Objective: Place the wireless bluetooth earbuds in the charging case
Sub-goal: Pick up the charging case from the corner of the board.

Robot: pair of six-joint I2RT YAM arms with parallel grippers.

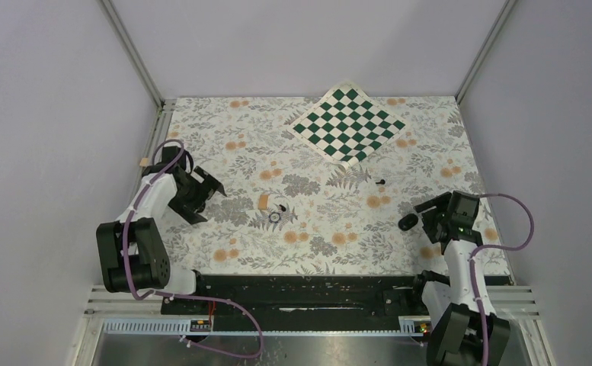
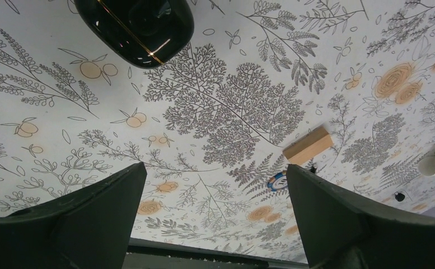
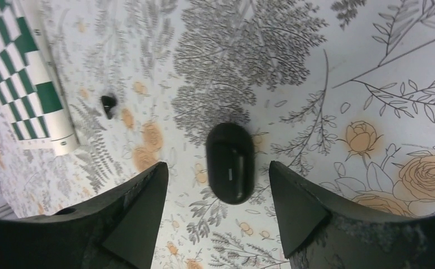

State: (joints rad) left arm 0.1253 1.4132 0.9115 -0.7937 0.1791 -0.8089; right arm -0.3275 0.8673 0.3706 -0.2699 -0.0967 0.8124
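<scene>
Near the right edge of the worktop (image 1: pixel 353 252), the charging case (image 3: pixel 230 162) lies flat, lid down, between the spread fingers of the right gripper (image 3: pixel 218 168). A gap shows on either side, so nothing is pinched. Farther in, one earbud (image 3: pixel 108 103) sits just short of the chequered mat (image 1: pixel 348 124) by the far edge, with bare worktop around it. By the left edge, the left gripper (image 2: pixel 216 167) hangs wide open and empty. A glossy black shape (image 2: pixel 134 28) ahead of it is too cropped to identify.
</scene>
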